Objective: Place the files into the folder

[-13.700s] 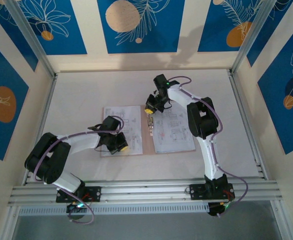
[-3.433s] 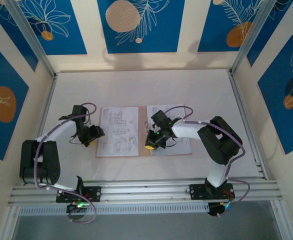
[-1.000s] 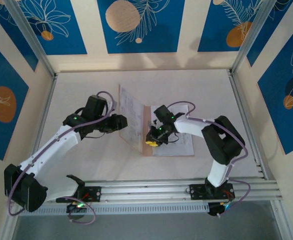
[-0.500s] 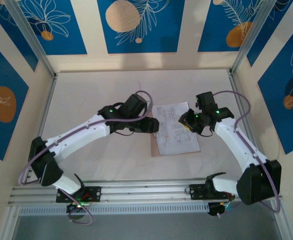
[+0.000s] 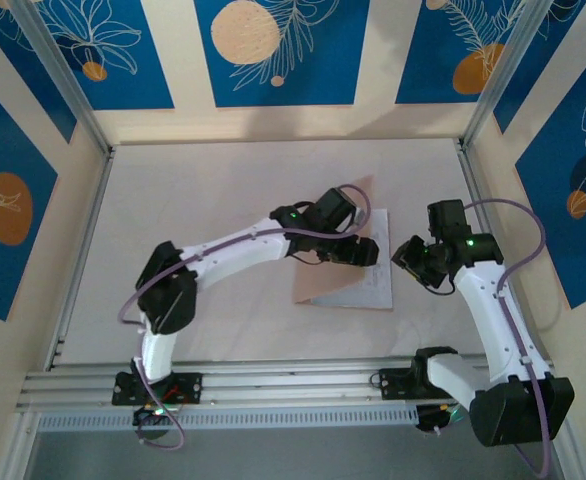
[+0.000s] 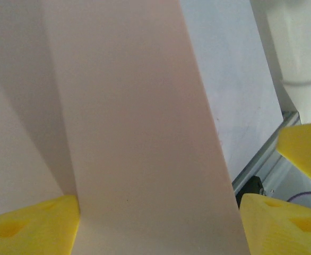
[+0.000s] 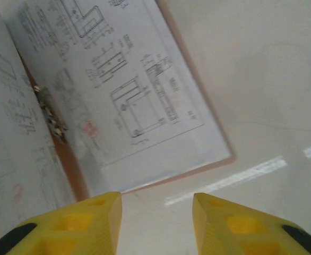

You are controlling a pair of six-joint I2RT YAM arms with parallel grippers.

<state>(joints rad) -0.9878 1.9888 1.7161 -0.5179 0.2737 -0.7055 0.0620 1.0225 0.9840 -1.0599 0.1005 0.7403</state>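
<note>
Gripper status: left gripper (image 5: 361, 252) spread wide, not pinching, bearing on the half-raised leaf of the pinkish-tan card folder (image 5: 315, 285), which leans over the white printed paper sheets (image 5: 371, 287) inside. Just right of folder, right gripper (image 5: 411, 262) parted, empty. Risk: unclamped leaf slips off, springs open, or shoves sheets past folder's edge.
</note>
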